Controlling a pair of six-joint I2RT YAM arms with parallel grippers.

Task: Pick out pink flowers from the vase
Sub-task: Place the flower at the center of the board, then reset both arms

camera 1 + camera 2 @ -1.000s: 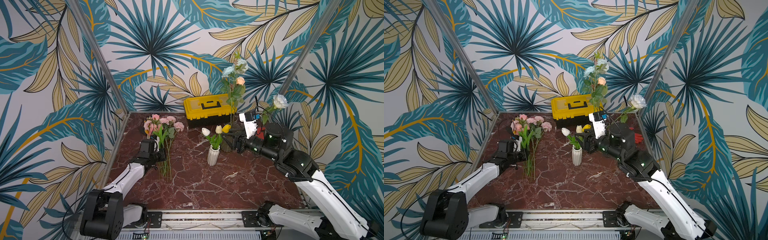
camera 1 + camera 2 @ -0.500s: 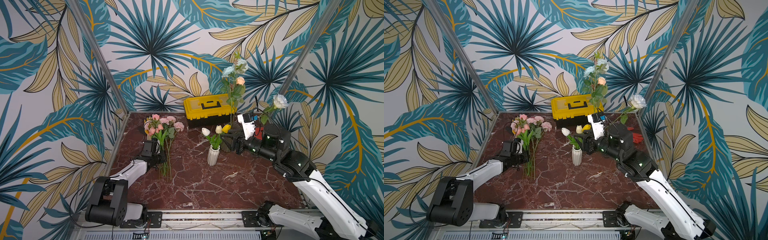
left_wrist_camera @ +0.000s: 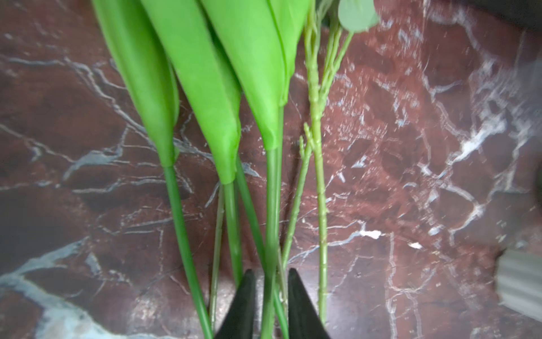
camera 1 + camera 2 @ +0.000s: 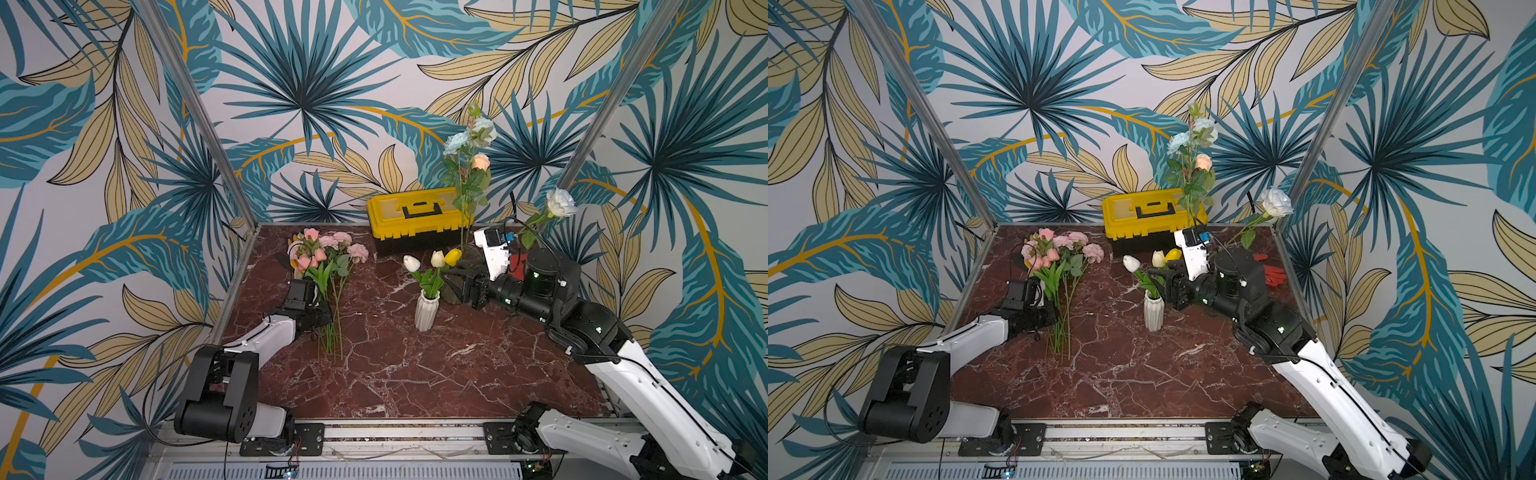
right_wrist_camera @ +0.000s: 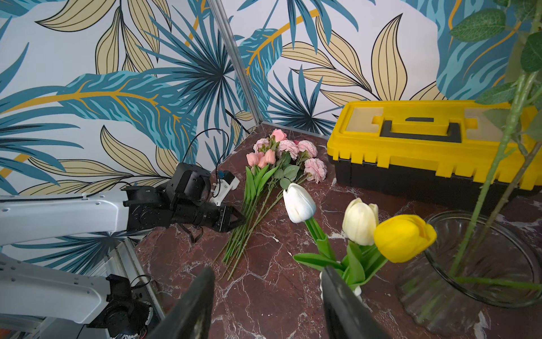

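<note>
The pink flowers (image 4: pixel 328 249) lie in a bunch on the marble table (image 4: pixel 395 374) at the back left, blooms toward the wall, also seen from the right wrist (image 5: pixel 284 149). My left gripper (image 4: pixel 324 319) sits low over their green stems (image 3: pixel 272 205). Its fingers (image 3: pixel 246 296) are slightly apart, stems run between them, and marble shows beside one stem, so it is open. A white ribbed vase (image 4: pixel 426 311) holds white and yellow tulips (image 5: pixel 360 223). My right gripper (image 5: pixel 267 270) stands open and empty just right of it. A glass vase (image 5: pixel 481 264) holds pale blue roses (image 4: pixel 469 133) and a peach bud.
A yellow toolbox (image 4: pixel 415 216) stands against the back wall. A white rose (image 4: pixel 561 202) leans out above the right arm. Something red (image 4: pixel 1273 274) lies at the right edge behind that arm. Patterned walls close in the left, back and right sides.
My left gripper's fingers have parted around the stems. The left arm has shifted a little at the elbow. The right arm has hardly moved.
</note>
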